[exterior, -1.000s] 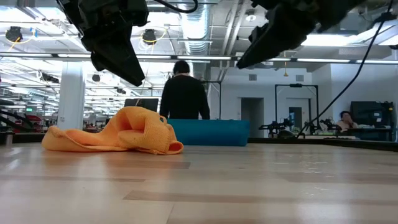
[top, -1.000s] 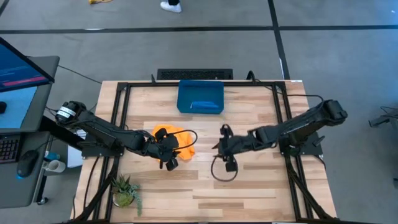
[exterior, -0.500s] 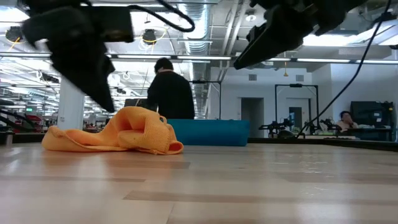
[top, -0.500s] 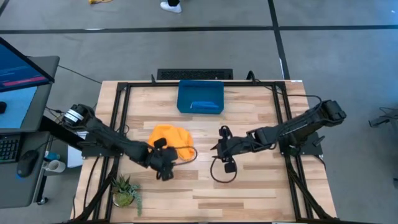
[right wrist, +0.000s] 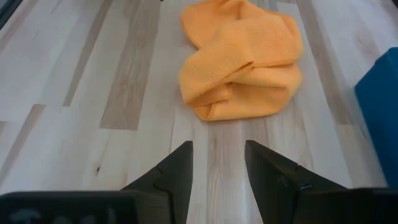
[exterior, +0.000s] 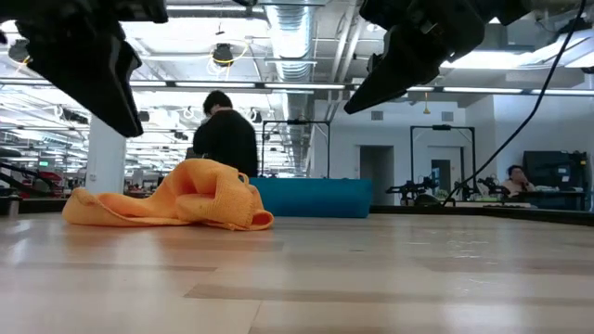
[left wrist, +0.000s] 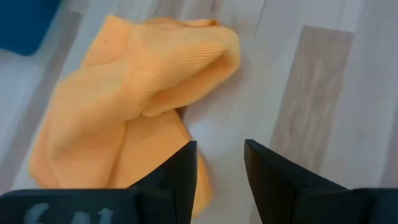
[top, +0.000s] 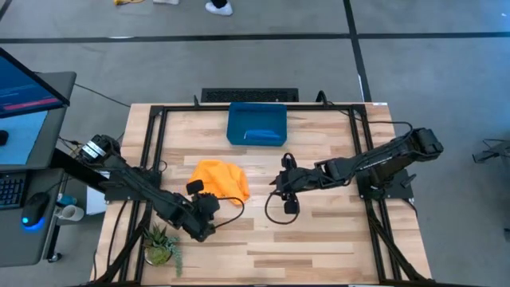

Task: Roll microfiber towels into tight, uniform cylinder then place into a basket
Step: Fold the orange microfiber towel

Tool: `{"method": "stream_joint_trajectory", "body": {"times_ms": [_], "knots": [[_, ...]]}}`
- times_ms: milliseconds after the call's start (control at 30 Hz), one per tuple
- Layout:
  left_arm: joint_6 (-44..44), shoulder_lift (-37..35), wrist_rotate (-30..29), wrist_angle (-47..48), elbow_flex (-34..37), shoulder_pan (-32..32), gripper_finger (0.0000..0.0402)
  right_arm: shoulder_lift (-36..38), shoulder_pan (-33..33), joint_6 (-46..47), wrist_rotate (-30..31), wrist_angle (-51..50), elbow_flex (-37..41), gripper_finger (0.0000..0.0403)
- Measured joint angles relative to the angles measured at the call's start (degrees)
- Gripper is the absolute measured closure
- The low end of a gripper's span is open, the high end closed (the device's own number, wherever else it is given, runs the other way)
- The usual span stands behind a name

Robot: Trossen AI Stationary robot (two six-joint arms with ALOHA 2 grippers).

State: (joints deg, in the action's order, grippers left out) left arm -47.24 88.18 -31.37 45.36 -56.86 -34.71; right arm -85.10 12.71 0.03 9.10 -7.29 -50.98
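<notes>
The yellow-orange microfiber towel (top: 219, 178) lies crumpled in a loose heap on the wooden table, left of its middle; it also shows in the low view (exterior: 176, 199) and both wrist views (left wrist: 130, 99) (right wrist: 242, 56). The dark blue basket (top: 239, 119) stands at the far edge, with a lighter blue bundle (top: 263, 135) inside. My left gripper (left wrist: 221, 149) hovers open near the towel's near side (top: 205, 206), touching nothing. My right gripper (right wrist: 217, 149) hovers open to the right of the towel (top: 279, 186), above the table.
A small potted plant (top: 159, 243) stands at the near left corner, close to my left arm. A black keyboard-like bar (top: 249, 95) lies behind the basket. Black frame rails (top: 155, 151) run along both table sides. Bare wood lies across the near half.
My left gripper has drawn back from over the towel's near right part toward the table's near edge and left, turning as it went. The towel has kept its shape and place. My right gripper has stayed nearly still.
</notes>
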Motion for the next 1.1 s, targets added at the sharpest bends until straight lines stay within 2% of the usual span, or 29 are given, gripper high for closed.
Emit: {"method": "stream_joint_trajectory", "body": {"times_ms": [200, 500, 900, 1100], "knots": [[0.8, 3.6, 0.3, 0.5, 2.4, -2.1, 0.0276, 0.0, 0.0, 0.0, 0.0, 0.0, 0.0, 0.0238], [3.2, 10.4, 3.0, 1.0, 2.8, -1.9, 0.0276, 0.0, 0.0, 0.0, 0.0, 0.0, 0.0, 0.0239], [3.9, 11.3, 2.4, 2.8, 2.6, 1.2, 0.0276, 0.0, 0.0, 0.0, 0.0, 0.0, 0.0, 0.0241], [1.5, 11.3, 2.9, 3.6, 3.2, 1.6, 0.0276, 0.0, 0.0, 0.0, 0.0, 0.0, 0.0, 0.0244]]}}
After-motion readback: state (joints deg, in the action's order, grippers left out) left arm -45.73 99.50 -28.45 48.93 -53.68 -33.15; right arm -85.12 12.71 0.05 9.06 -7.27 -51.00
